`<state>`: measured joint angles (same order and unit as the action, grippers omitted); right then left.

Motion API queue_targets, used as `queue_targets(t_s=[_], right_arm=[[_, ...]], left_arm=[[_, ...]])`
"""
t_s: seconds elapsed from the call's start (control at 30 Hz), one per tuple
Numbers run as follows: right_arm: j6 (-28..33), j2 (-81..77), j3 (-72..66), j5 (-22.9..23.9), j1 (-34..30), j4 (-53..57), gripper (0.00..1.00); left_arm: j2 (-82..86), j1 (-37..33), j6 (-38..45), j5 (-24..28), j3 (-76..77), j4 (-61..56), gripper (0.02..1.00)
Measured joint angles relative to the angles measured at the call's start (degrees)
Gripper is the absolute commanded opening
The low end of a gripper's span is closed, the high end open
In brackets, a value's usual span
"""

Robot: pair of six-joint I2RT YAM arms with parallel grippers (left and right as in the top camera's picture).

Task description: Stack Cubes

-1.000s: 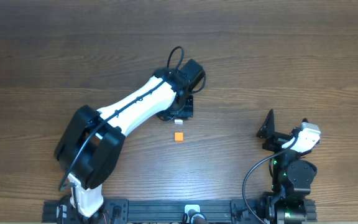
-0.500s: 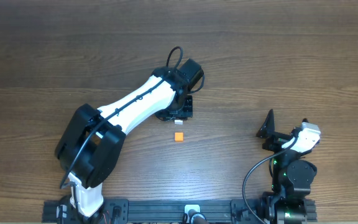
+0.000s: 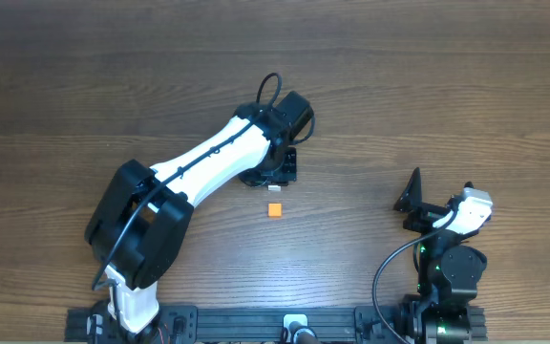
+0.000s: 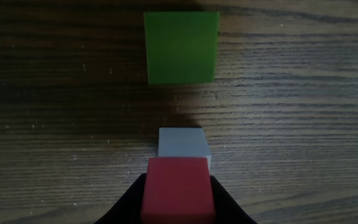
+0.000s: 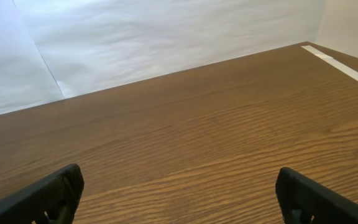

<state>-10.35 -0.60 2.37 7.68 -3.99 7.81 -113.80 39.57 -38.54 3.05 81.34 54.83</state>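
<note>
Left gripper (image 4: 176, 210): closed on red cube (image 4: 175, 185), held over near edge of white cube (image 4: 181, 143); seated or not, we cannot tell. Green cube (image 4: 181, 48), orange cube (image 3: 274, 210): unstacked. Right gripper (image 5: 182, 196): wide, empty. We judge stack barely begun.

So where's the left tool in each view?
Top view: left tool at the middle of the table, just up the picture from the orange cube.
Left wrist view: its fingers at the bottom edge, shut on the red cube.
Right wrist view: faces away, over the table toward a white wall.
Shared landmark: the wood-grain table.
</note>
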Motion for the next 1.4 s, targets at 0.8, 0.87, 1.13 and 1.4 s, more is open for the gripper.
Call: queue_targets(t_s=[0.8, 0.87, 1.13, 1.4], right_arm=[[0.04, 0.0, 0.0, 0.0, 0.0, 0.0, 0.993], [0.04, 0.0, 0.0, 0.0, 0.0, 0.0, 0.993], [0.07, 0.0, 0.0, 0.0, 0.0, -0.02, 0.991], [0.02, 0.0, 0.0, -0.02, 0.0, 0.0, 0.991]], left_arm=[[-0.66, 0.17, 0.0, 0.17, 0.04, -0.98, 0.176], [-0.68, 0.17, -0.02, 0.17, 0.07, -0.96, 0.176], [-0.68, 0.17, -0.02, 0.17, 0.07, -0.79, 0.176], [-0.68, 0.17, -0.04, 0.17, 0.07, 0.02, 0.172]])
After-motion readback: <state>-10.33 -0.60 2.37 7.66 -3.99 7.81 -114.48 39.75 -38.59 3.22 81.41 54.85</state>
